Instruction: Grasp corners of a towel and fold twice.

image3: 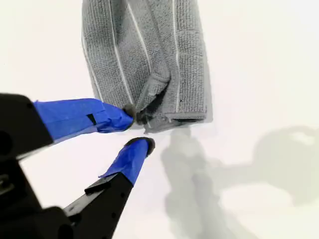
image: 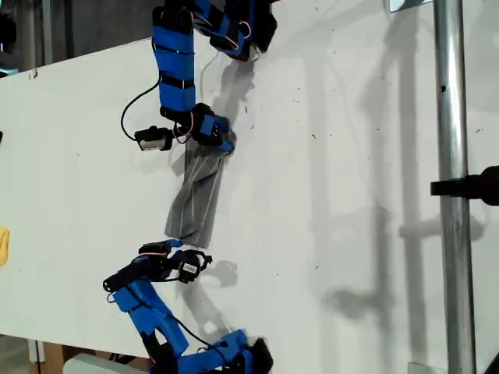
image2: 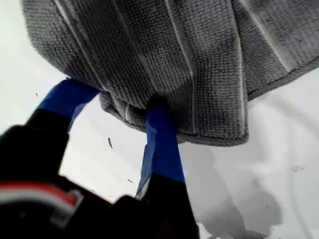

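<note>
My first hand is pinching one bunched end of the towel, which is lying in a narrow strip on the white tabletop. My second hand is sitting spread at the other end, 1 finger just touching the edge.

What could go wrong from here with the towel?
My first gripper pinches only a bunched edge of the towel, so the cloth might slip free if pulled.

My second gripper is open at the other end, fingers just at the hem; closing may catch one layer and undo the fold.
</note>
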